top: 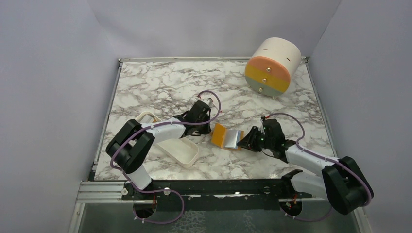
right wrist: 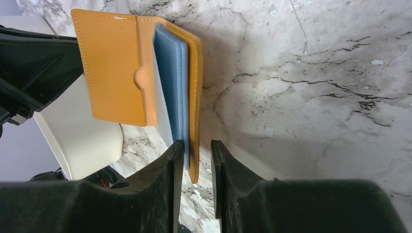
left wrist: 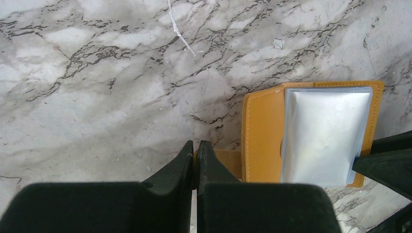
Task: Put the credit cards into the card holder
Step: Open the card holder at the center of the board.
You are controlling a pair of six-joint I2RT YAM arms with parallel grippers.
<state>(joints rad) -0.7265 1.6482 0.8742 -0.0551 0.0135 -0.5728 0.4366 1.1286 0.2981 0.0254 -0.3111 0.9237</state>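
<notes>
Right pincer stands partly open astride one raised cover of the card holder, open on the desk. Left pincer is shut at its tab; pinching or pressing, we cannot tell. The left wrist and top views show its silvery sleeve.

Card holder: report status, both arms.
Left fingers shut on card holder flap. Right fingers open, straddling its other cover. Holder partly open. White tray alongside, not blocking.
</notes>
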